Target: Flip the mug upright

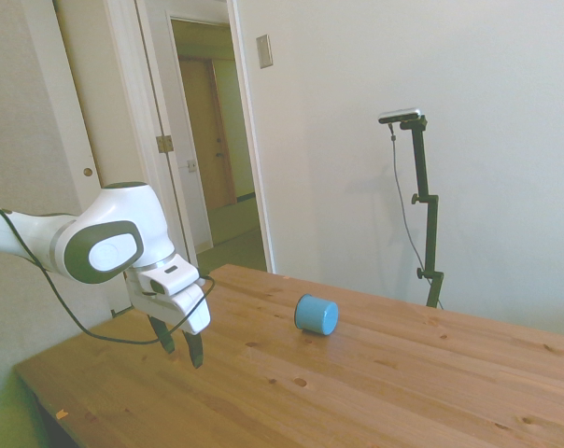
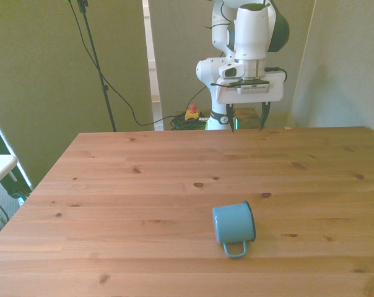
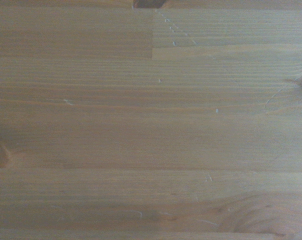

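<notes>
Arm: glossy white rounded shells; grey-green oval cap on the side of the wrist joint, same dark cap on an upper joint in the front view. Black cable runs along the arm and loops below the wrist. Gripper: white boxy body, wider than the wrist, dark slot and a small pale label on its face; two slim dark fingers, tapering at the tips.
</notes>
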